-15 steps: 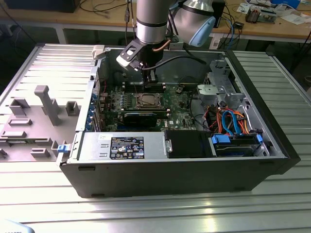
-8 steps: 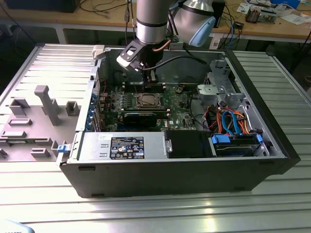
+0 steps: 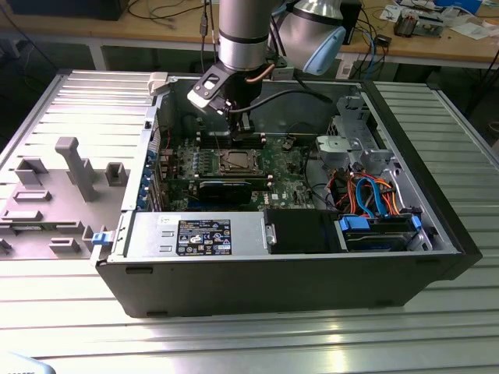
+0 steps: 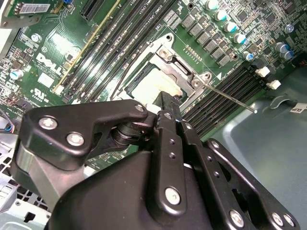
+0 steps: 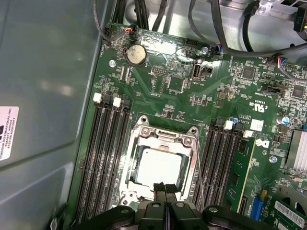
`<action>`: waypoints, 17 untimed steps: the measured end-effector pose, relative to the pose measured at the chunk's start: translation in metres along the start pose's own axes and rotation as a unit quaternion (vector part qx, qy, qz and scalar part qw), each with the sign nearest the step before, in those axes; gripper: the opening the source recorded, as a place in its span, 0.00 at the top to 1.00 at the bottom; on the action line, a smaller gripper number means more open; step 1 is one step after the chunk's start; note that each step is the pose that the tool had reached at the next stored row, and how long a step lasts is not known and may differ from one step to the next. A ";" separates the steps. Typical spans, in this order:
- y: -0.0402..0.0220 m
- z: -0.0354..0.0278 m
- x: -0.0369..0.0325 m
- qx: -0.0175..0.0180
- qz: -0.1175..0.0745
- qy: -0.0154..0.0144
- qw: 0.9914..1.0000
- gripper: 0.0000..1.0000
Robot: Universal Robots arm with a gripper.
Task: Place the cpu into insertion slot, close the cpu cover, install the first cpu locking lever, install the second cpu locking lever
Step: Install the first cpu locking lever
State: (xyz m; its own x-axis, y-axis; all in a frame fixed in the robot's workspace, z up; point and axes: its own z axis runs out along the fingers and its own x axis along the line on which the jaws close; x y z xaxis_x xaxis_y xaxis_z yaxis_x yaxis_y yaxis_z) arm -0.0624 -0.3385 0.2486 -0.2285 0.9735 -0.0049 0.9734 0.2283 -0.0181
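**Fingers (image 5: 160, 188) clenched over the seated cpu (image 5: 158, 165)**

The cpu lies flat in the insertion slot (image 5: 134, 165), silvery top up. Its square edges run parallel to the memory slots (image 5: 105, 158), and the cpu cover (image 5: 163, 135) frames it. In the exterior view's upper middle, the arm (image 3: 245, 31) drops straight down into the computer case (image 3: 273, 280). Its fingers are pressed together, empty. A thin locking lever (image 4: 230, 96) juts out beside the cover.

- Black rectangular sticker (image 3: 204, 237) with white print, on the silver metal power-supply housing (image 3: 148, 234): too small to read.
- White paper label (image 5: 7, 132) on the grey case wall (image 5: 48, 72): print illegible.
- White barcode sticker (image 4: 34, 8) and white printed logo (image 4: 48, 64) on the green circuit board (image 4: 29, 48).
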 end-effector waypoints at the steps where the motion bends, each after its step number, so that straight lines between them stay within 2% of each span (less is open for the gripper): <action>1: 0.0000 0.0000 0.0000 0.000 -0.001 0.000 1.000 0.89; 17: -0.0001 0.0000 -0.0002 0.000 -0.012 0.000 1.000 0.89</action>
State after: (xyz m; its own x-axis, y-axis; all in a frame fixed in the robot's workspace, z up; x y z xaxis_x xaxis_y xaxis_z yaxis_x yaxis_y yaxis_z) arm -0.0624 -0.3387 0.2486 -0.2515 0.9679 -0.0048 0.9677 0.2514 -0.0182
